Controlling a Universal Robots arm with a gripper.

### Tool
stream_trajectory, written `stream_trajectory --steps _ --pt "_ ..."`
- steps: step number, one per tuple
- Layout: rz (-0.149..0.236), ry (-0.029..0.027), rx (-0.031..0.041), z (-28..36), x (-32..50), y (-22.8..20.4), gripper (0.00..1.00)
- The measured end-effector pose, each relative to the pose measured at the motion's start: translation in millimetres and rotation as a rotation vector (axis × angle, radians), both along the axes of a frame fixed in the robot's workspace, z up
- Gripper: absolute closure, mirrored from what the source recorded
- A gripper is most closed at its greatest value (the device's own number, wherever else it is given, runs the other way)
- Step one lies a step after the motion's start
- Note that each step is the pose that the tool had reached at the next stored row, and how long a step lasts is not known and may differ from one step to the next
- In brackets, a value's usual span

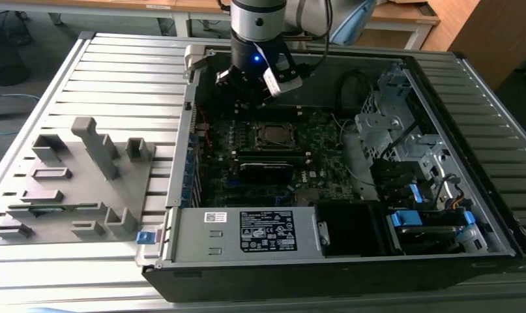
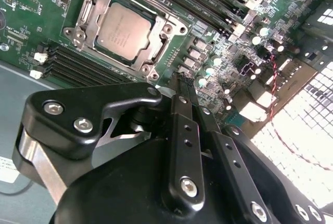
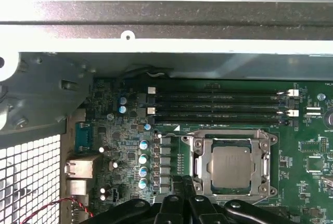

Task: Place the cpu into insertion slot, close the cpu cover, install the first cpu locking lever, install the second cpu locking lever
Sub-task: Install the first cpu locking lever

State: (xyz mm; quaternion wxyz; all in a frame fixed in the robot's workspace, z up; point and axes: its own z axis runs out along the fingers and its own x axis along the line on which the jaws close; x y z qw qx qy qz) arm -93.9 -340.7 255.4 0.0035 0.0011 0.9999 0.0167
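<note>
You can see that the cpu (image 3: 231, 167) already lies in the insertion slot (image 3: 231, 142), just beyond the tips of the empty, closed claw (image 3: 186, 181), with the cpu cover (image 3: 196, 161) folded down flat around it, but whether the two locking levers are hooked I cannot tell.

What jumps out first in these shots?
The silver-grey cpu, framed by the cpu cover, stands out on the green board in both wrist views. The black gripper, shut and empty, hovers close to it. In the exterior view the open computer case dominates the slatted table.
</note>
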Motion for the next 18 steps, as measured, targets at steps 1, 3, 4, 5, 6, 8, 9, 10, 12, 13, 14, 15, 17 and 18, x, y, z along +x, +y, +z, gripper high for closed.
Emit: stream_trajectory --steps 1,3,4,5,6,8,9,10,12,13,14,15,17,18 --pt "0.000 0.0000 0.0000 0.0 -0.4 0.0 0.89" --pt "0.000 0.0000 0.0000 0.0 -1.3 0.0 0.89" --pt "0.000 0.0000 0.0000 0.0 -1.7 0.0 0.89" --pt "0.000 0.0000 -0.0001 0.0 -2.2 0.0 0.89" --pt "0.000 0.0000 0.0000 0.0 -2.8 0.0 0.89" --pt "0.000 0.0000 0.0000 0.0 -3.9 0.0 0.89" --pt "0.000 0.0000 0.0000 0.0 -4.5 0.0 0.89" --pt "0.000 0.0000 0.0000 0.0 -5.2 0.0 0.89" --pt "0.000 0.0000 0.0000 0.0 -6.6 0.0 0.89" --pt "0.000 0.0000 0.0000 0.0 -7.1 0.0 0.89" --pt "0.000 0.0000 0.0000 0.0 -7.7 0.0 0.89" --pt "0.000 0.0000 0.0000 0.0 -8.3 0.0 0.89" --pt "0.000 0.0000 0.0000 0.0 -8.8 0.0 0.89" --pt "0.000 0.0000 0.0000 0.0 -11.0 0.0 0.89"
